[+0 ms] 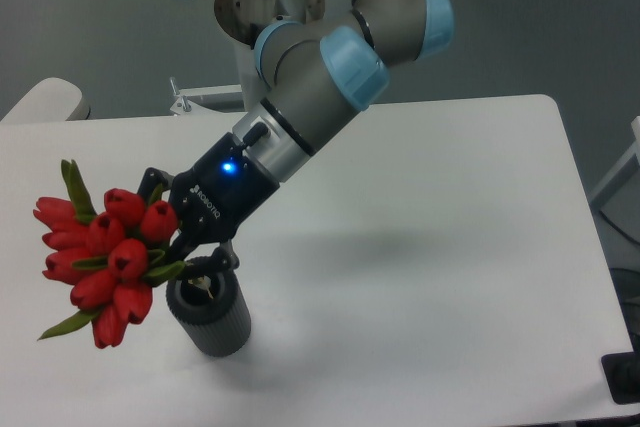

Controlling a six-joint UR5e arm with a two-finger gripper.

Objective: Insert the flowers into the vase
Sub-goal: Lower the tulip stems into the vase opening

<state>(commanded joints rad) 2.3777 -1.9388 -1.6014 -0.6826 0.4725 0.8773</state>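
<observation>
The flowers (100, 257) are a tight bunch of red tulip buds with a few green leaves, held in the air at the left, lying sideways with the buds pointing left. My gripper (178, 239) is shut on their stems just right of the buds. The vase (210, 312) is a small dark ribbed cylinder standing upright on the white table, directly below and slightly right of the gripper. The stem ends seem to reach the vase's round top opening, partly hidden by the fingers.
The white table (420, 267) spreads to the right of the vase, with its right edge near the frame's right side. The arm's base mount (265, 7) stands at the table's back edge. A pale rounded object (45, 102) lies at the far left.
</observation>
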